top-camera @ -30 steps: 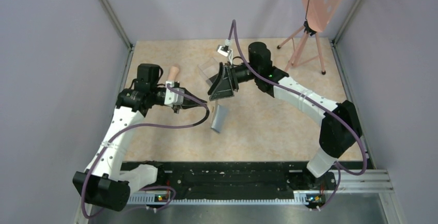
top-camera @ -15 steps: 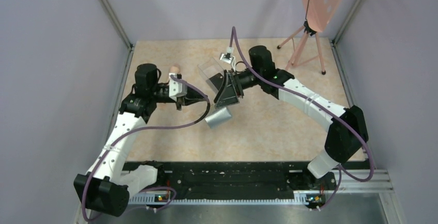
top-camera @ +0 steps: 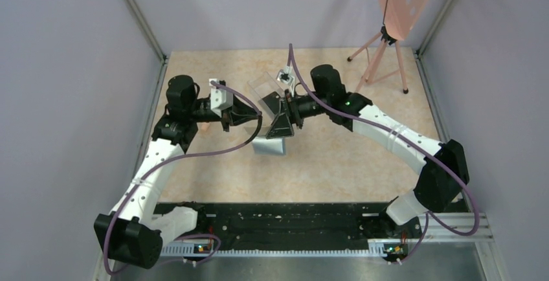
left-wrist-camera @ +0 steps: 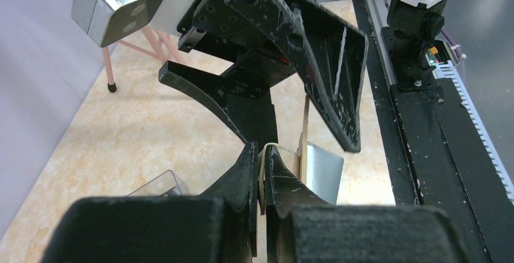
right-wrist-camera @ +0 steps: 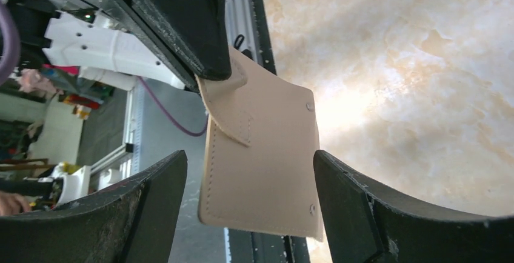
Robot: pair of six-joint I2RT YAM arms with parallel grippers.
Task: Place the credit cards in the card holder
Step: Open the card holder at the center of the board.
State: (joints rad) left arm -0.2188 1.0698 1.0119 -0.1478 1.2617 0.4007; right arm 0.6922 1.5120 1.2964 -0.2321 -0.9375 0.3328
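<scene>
card holder point(left-wrist-camera: 324, 172): you see it edge-on and upright, a thin tan strip with a grey-blue face turned right.
left gripper point(left-wrist-camera: 262, 154): your fingers sit nearly together at the bottom, pinching the holder's tan edge.
right gripper point(left-wrist-camera: 303, 136): just above yours, jaws spread wide, the tan edge rising between them.
clear plastic box point(left-wrist-camera: 159, 184): low on your left, on the marbled table point(left-wrist-camera: 139, 136).
tripod leg point(left-wrist-camera: 110, 69): pink, far left.
rail point(left-wrist-camera: 436, 129): black, along your right.
</scene>
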